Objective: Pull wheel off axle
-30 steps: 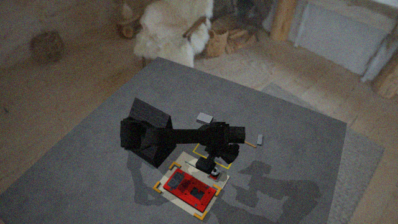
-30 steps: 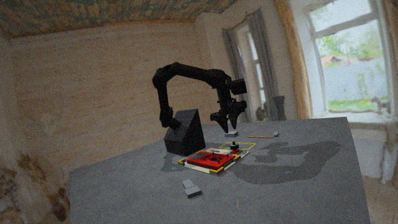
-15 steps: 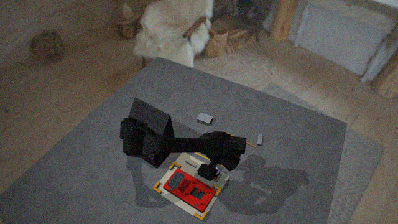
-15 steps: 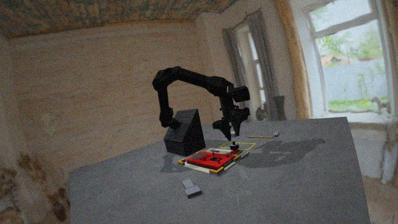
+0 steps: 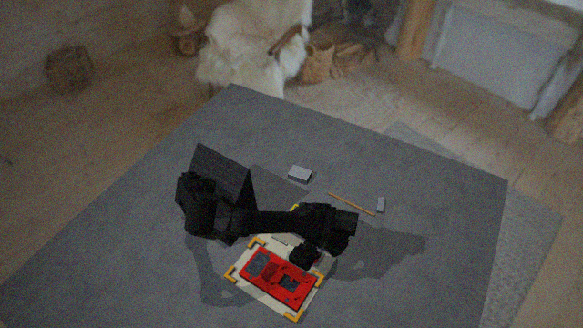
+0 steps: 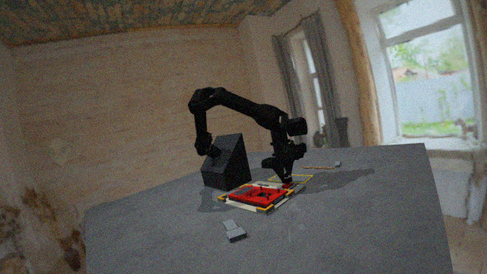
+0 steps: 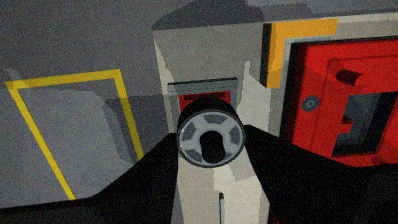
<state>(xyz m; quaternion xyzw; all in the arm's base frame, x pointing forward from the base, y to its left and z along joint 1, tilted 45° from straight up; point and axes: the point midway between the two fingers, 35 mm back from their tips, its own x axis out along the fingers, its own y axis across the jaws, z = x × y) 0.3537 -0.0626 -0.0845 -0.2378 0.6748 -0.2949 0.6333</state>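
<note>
The wheel (image 7: 227, 142), with a grey spoked face and black sides, is seen from above in the wrist view. It sits around the upright axle (image 7: 212, 146), over a small red base (image 7: 187, 97) (image 6: 286, 186). My gripper (image 7: 209, 135) (image 6: 286, 180) points down at it, one black finger against each side, shut on the wheel. In the top view the arm and fingers hide the wheel. The marked area, a yellow outline (image 7: 95, 76) (image 6: 304, 175), lies on the table beside the board, to the left in the wrist view; the arm covers most of it in the top view.
The cream board (image 7: 200, 50) carries a raised red panel (image 7: 320, 130) (image 5: 273, 274) with pegs and orange corner brackets, close beside the gripper. A wooden stick (image 5: 351, 203), a small grey block (image 5: 381, 204) and a larger grey block (image 5: 300, 173) lie beyond the arm.
</note>
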